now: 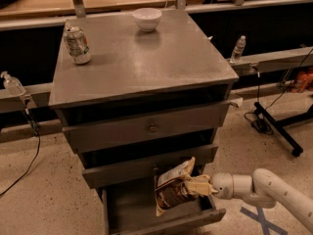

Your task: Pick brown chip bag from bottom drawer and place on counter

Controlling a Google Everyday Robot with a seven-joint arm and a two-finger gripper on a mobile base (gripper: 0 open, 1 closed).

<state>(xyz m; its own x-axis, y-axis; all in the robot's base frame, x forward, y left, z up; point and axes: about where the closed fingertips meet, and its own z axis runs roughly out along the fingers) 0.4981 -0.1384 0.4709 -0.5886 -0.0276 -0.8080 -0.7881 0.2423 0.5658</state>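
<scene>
The brown chip bag [172, 190] is crinkly dark brown with cream edges and a white label. It is held upright above the open bottom drawer [128, 208], in front of the middle drawer. My gripper [193, 186] reaches in from the lower right on a white arm and is shut on the bag's right side. The counter [146, 58] is the grey metal top of the cabinet, above.
A silver soda can [78, 45] stands at the counter's left back. A white bowl [147, 19] sits at its back middle. A plastic bottle [237, 48] and a black stand leg [276, 129] are to the right. Cables lie on the floor at left.
</scene>
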